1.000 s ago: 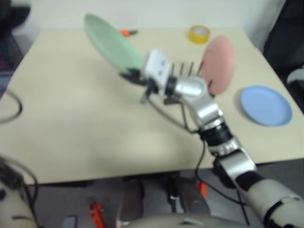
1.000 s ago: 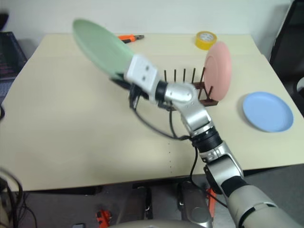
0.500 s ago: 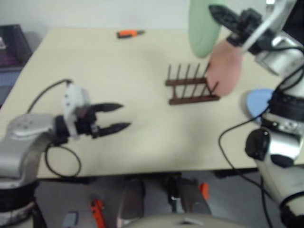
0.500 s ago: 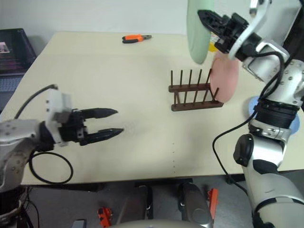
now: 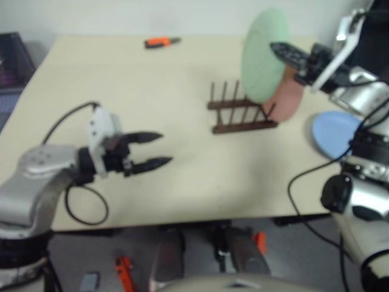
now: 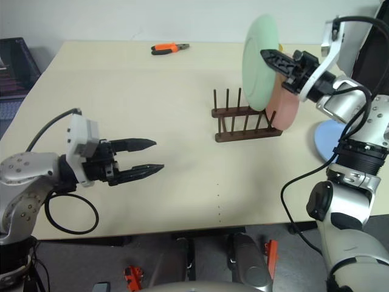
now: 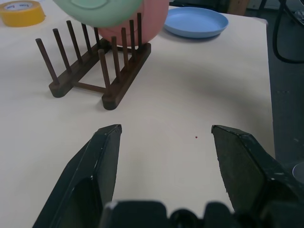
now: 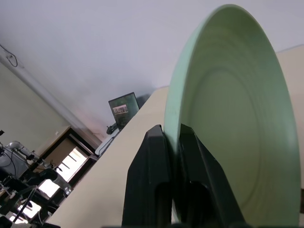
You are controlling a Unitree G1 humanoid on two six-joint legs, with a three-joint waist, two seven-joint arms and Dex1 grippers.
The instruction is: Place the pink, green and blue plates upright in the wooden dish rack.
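My right gripper [image 6: 272,59] is shut on the rim of the green plate [image 6: 259,52], which hangs on edge in the air above the right end of the wooden dish rack [image 6: 245,117]. In the rack's rightmost slot the pink plate [image 6: 287,104] stands upright, partly hidden behind the green one. On the table to the right of the rack lies the blue plate [image 6: 327,134], flat. Over the table's near left part, far from the rack, my left gripper [image 6: 153,155] is open with nothing between its fingers.
Orange-handled pliers [image 6: 169,47] lie at the table's far edge. A yellow tape roll [image 7: 21,12] sits behind the rack. Cables hang from both arms. A dark laptop [image 6: 13,58] stands off the table's left side.
The right arm has swung the green plate from the table's left over to above the rack and turned it on edge. The left arm came into view and then kept still.
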